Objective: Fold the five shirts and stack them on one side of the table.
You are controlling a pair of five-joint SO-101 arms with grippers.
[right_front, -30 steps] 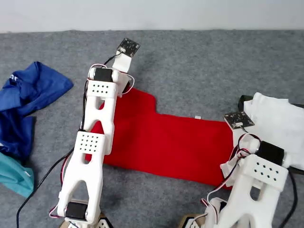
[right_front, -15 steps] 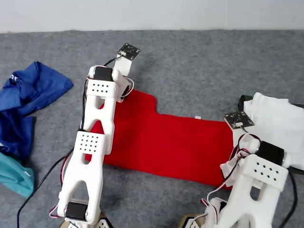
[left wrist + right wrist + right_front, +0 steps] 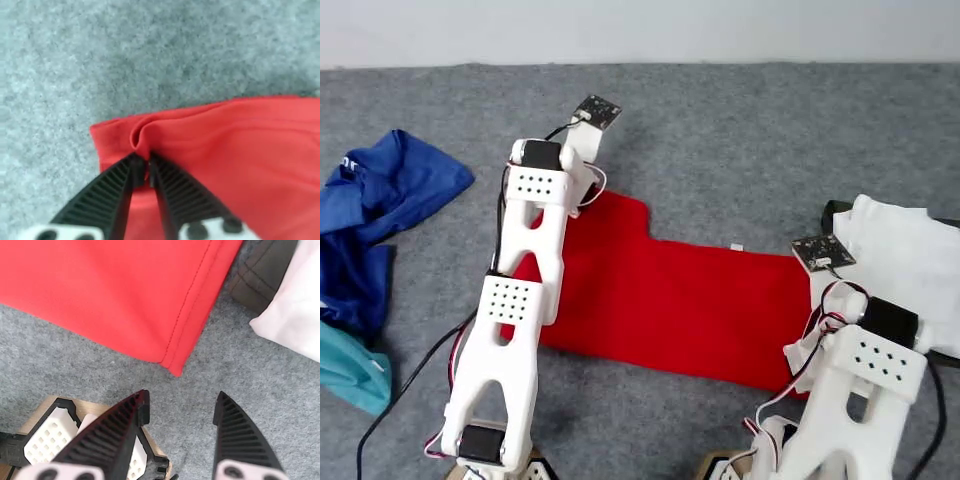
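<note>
- Red shirt (image 3: pixel 225 145) is clenched at one corner by the left gripper (image 3: pixel 148 167), whose jaws are closed tight on a small raised ridge of cloth at the hem.
- Just beyond that corner lies bare grey counter (image 3: pixel 75 60); behind the gripper, the rest of the garment is spread flat toward the other arm.
- Over the last second the left wrist has crept slightly farther out and sideways, while the shirt's outline has hardly altered. The pinch looks secured and the fold only beginning.
- Right gripper (image 3: pixel 182 396) hovers released, jaws partly open, just short of the opposite hem corner, and has not moved.
- Past that corner sits a white shirt (image 3: pixel 295 315) on a dark shirt (image 3: pixel 260 275), probably the start of the stack.
- Well away on the left gripper's far side, a blue shirt (image 3: pixel 380 200) and a teal shirt (image 3: pixel 345 370) lie crumpled, still to be folded.
</note>
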